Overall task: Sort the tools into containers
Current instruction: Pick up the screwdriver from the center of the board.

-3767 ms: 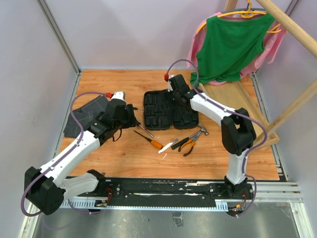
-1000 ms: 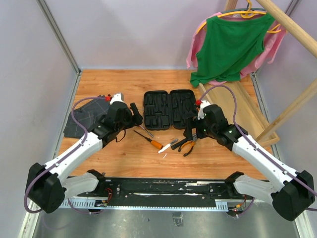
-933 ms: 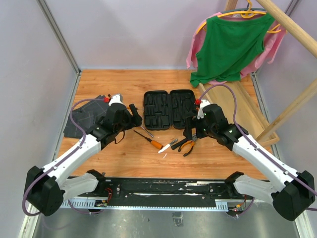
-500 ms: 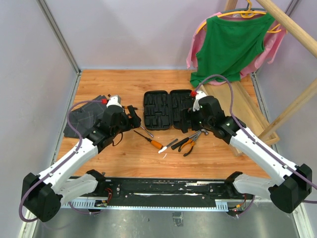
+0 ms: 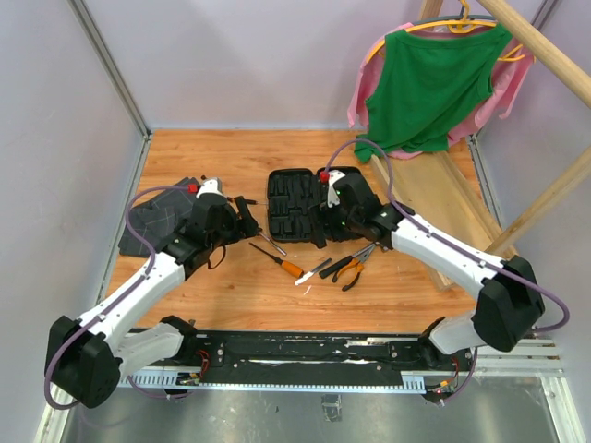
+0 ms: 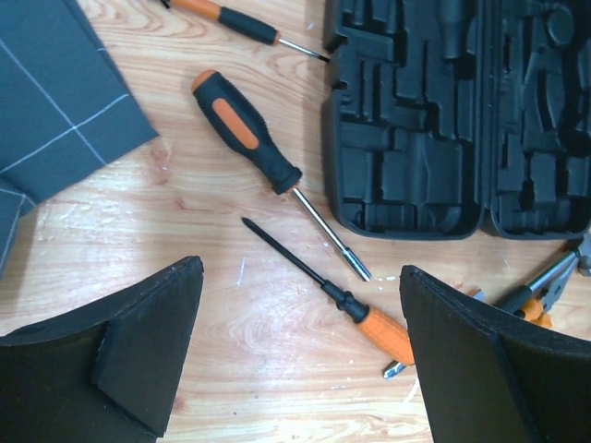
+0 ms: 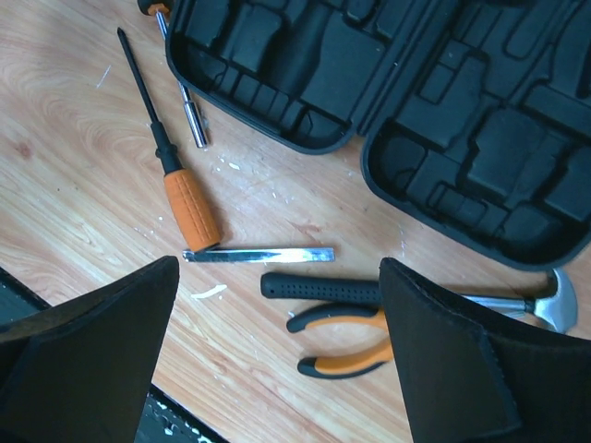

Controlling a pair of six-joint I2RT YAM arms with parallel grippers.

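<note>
Jaws on both arms wide open, gripping nothing, over the table (image 5: 231,157). Loose on the wood under them: three screwdrivers (image 6: 245,129), one hammer (image 7: 323,288), one pliers (image 7: 337,321), one silver strip (image 7: 259,254). One black case (image 6: 406,111) lies open at centre of top view, just above most tools.

light: bright, even, from overhead | shadows: soft and short on the worktop (image 5: 231,157) | glare: faint sheen on the wood (wrist views) | focus: overhead view sharp; jaws in wrist views' lower corners dark, slightly soft | distortion: mild wide-angle lean at edges
</note>
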